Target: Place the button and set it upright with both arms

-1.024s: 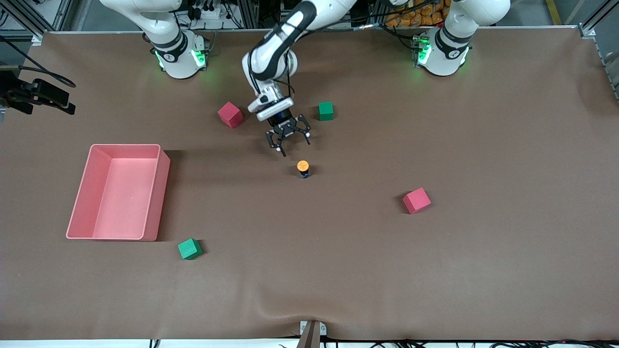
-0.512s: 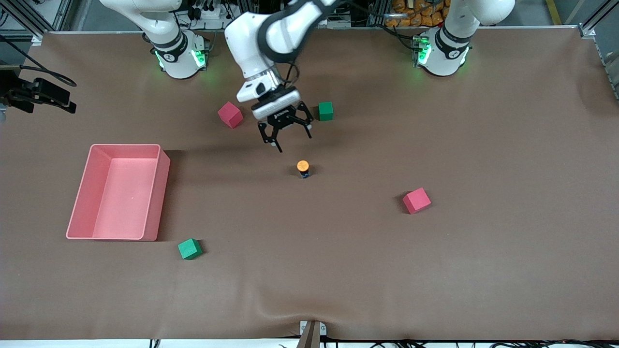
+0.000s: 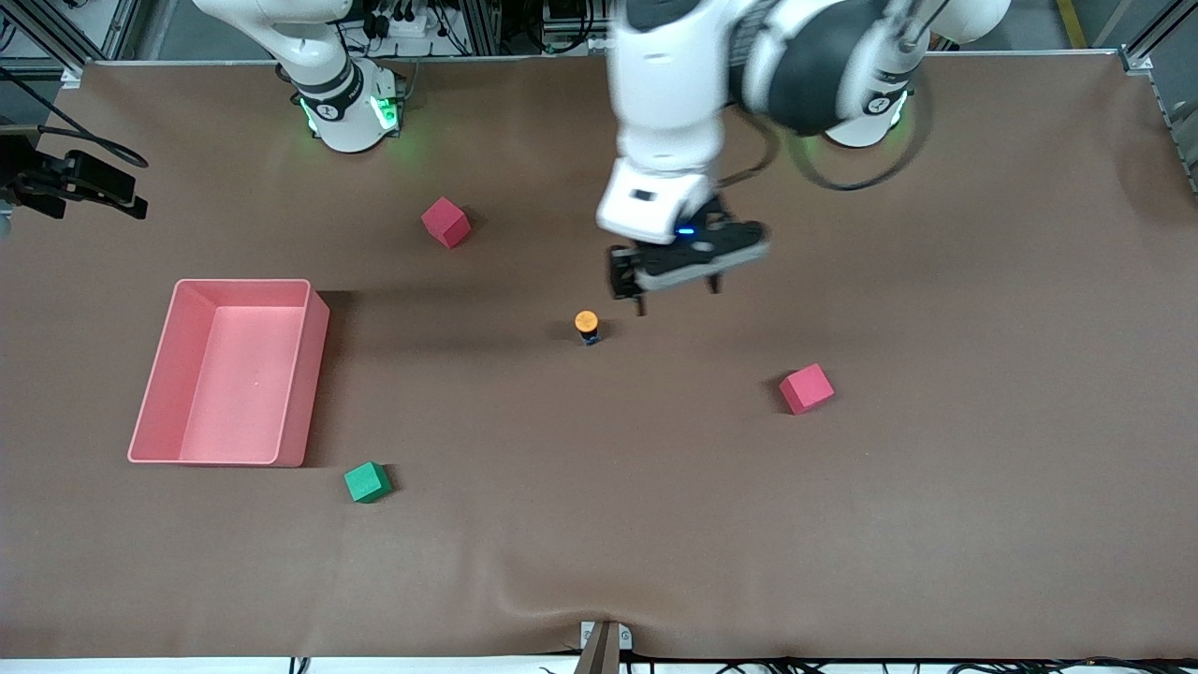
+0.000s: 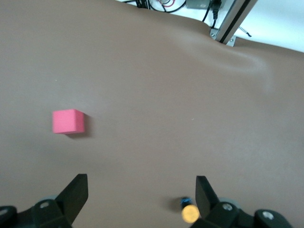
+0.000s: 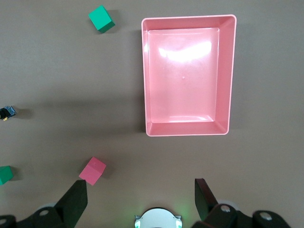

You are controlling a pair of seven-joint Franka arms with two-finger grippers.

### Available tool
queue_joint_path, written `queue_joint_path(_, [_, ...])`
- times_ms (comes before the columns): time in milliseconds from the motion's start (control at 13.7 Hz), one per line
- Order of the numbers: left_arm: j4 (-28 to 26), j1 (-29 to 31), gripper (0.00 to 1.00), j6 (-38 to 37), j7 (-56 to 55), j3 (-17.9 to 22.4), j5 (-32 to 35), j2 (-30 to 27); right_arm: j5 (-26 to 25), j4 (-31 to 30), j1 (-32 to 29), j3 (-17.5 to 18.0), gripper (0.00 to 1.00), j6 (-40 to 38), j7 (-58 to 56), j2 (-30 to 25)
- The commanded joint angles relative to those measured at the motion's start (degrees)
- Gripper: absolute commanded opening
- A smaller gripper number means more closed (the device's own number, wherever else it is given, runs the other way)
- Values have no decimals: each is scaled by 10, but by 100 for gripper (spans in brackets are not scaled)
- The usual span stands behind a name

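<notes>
Upright tiny orange-capped, seemingly dark-bodied button (image 3: 587, 326) stands on brown surface (image 3: 842, 524); left gripper (image 3: 666, 288) hovers beside it, right gripper (image 5: 137, 202) over the surface by its base, both with fingers spread and empty.

High front camera facing the arms, wrist cameras looking down, sharing the button (image 3: 587, 324).

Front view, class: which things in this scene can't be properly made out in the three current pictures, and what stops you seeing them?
- Green cube beside the left gripper: hidden in the front view by the arm; the right wrist view shows only a corner, cut by the edge.
- Right gripper: partly cut off at the left edge of the front view; only its open fingertips show in its wrist view.
- Button: body too small to read; blurred in the left wrist view.
</notes>
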Motion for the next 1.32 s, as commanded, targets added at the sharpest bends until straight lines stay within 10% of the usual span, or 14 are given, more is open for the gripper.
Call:
queue_joint_path(0, [-25,38,100,-74,86,-11,-20,-73,9,2,2,-2,100,-6,11,-3])
queue_joint_path(951, [-28,397,100,-262,595,-10,-118,-181,12,4,2,-2,100,-3,12,-3])
queue_joint_path(1244, [-56,400,100,-245,610,-11,-112,-174,11,-6,-1,-2,100,7,10,-3])
